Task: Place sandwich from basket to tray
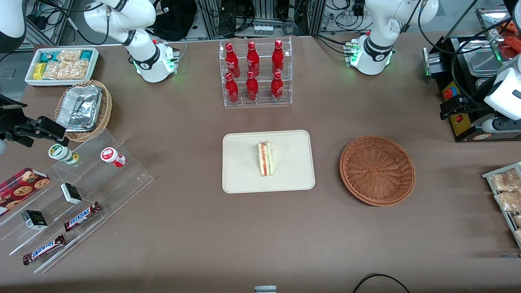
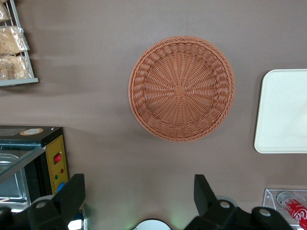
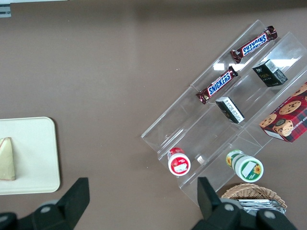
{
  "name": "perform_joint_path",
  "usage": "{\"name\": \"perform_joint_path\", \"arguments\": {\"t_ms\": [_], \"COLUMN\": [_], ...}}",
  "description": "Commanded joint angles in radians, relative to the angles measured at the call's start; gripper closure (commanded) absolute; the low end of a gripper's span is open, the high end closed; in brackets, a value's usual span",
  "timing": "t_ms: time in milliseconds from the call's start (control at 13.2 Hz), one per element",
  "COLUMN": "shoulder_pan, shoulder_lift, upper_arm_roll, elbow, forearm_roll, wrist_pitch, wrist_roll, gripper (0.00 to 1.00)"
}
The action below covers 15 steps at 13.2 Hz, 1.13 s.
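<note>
The sandwich [image 1: 265, 159] lies on its side near the middle of the cream tray [image 1: 240, 171], its orange and green filling edge showing. The round reddish-brown basket [image 1: 377, 170] sits beside the tray toward the working arm's end of the table, with nothing in it. My gripper [image 2: 139, 184] is open and holds nothing. It hovers high over bare table, farther from the front camera than the basket [image 2: 181, 88] and next to a black box. An edge of the tray [image 2: 283, 115] shows in the left wrist view. The sandwich [image 3: 6, 160] also shows in the right wrist view.
A black box with a red switch [image 1: 460, 118] stands close by my gripper. A rack of snack packets [image 1: 506, 195] lies at the working arm's table edge. A clear rack of red bottles [image 1: 254, 73] stands farther back than the tray. A stepped acrylic shelf [image 1: 69, 203] with snacks lies toward the parked arm's end.
</note>
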Motion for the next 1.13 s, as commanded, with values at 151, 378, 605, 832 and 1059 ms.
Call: {"name": "perform_joint_path", "arguments": {"t_ms": [151, 378, 605, 832, 1059], "shoulder_pan": [0.386, 0.494, 0.485, 0.485, 0.485], "shoulder_lift": [-0.023, -0.045, -0.043, -0.043, -0.040], "upper_arm_roll": [-0.400, -0.504, -0.506, -0.498, -0.498], "elbow": [0.023, 0.020, 0.026, 0.032, 0.050], "forearm_roll": [0.000, -0.003, -0.006, -0.010, -0.011], "wrist_pitch": [-0.026, -0.099, -0.064, -0.072, -0.070], "wrist_roll": [0.024, 0.028, 0.003, -0.022, -0.027], "gripper": [0.00, 0.00, 0.00, 0.00, 0.00]}}
